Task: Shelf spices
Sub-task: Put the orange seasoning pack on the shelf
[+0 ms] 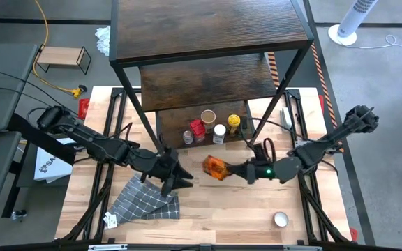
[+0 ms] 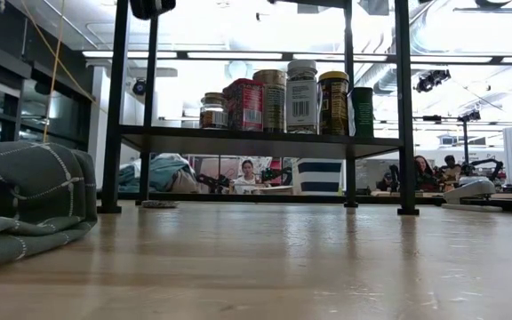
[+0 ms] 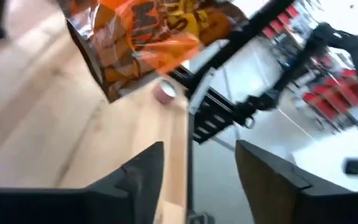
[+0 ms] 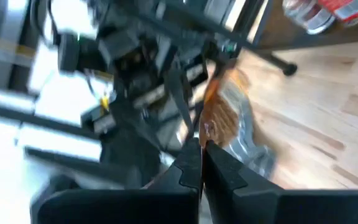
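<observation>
Your right end effector (image 1: 230, 169) pinches a crinkly orange plastic packet (image 1: 215, 167) before the dark-wood, black-framed shelf (image 1: 208, 42). Your left end effector (image 1: 180, 183) hangs released nearby.

I see two black arms with thick round joints. My right hand (image 1: 234, 171) has a small green light behind it; my left hand (image 1: 180, 180) has dark wedge-shaped fingers (image 3: 143, 180).

- The print on the orange packet (image 3: 148, 37) is smeared by blur, and its top is cut off at the picture's edge.
- The small round object (image 3: 164, 91) just beyond the left gripper (image 3: 197, 180) cannot be identified.
- Labels on the jars (image 2: 283, 96) are too small to be read.
</observation>
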